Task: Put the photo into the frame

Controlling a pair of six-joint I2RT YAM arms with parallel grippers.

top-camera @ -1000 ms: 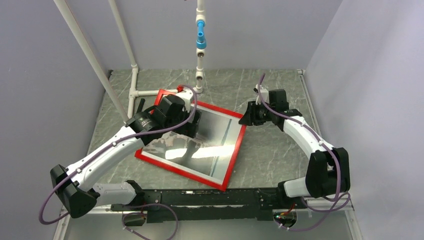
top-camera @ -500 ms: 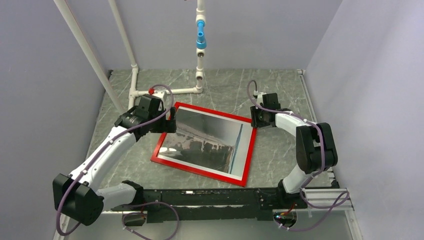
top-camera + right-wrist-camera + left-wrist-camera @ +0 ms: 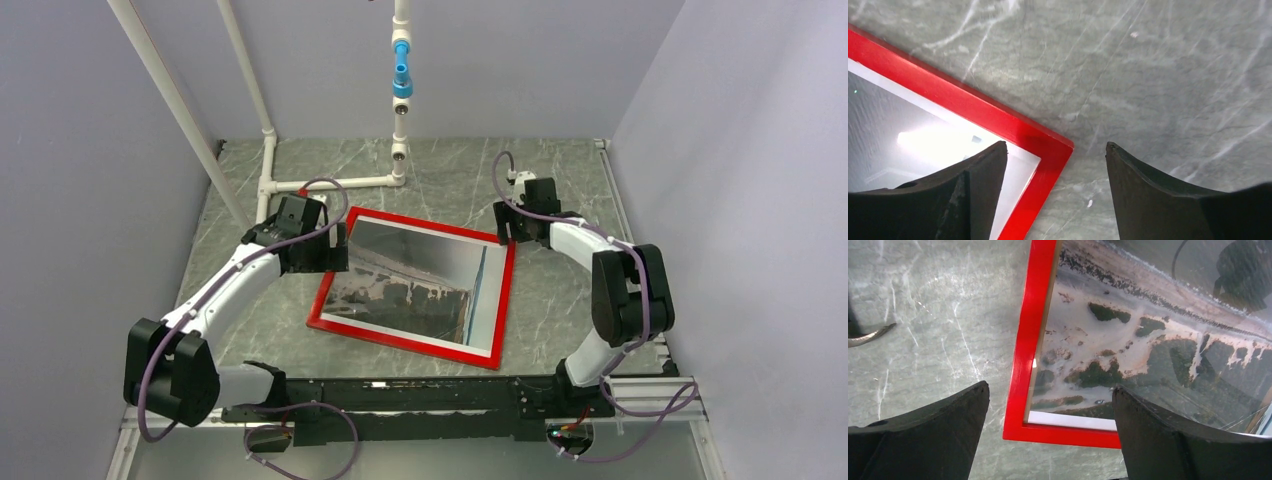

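Observation:
The frame (image 3: 400, 343) lies flat on the marble table, red face up. The photo (image 3: 410, 285) shows inside it as a dark grey-brown picture under a glossy surface. My left gripper (image 3: 337, 250) is open at the frame's left edge. In the left wrist view its jaws (image 3: 1050, 387) straddle a corner of the red border (image 3: 1030, 340), with the photo (image 3: 1128, 350) just beyond. My right gripper (image 3: 508, 232) is open at the far right corner. In the right wrist view its jaws (image 3: 1055, 145) stand either side of that red corner (image 3: 973, 107), holding nothing.
A white pipe stand (image 3: 330, 185) with a blue fitting (image 3: 402, 80) rises at the back of the table. A slanted white pipe (image 3: 180, 110) crosses the left side. Grey walls close in left, back and right. A black rail (image 3: 400, 400) runs along the near edge.
The frame has swung round and slid right, from a skewed diamond to nearly square with the table. My left gripper came off the frame to its left edge. My right gripper's jaws have widened.

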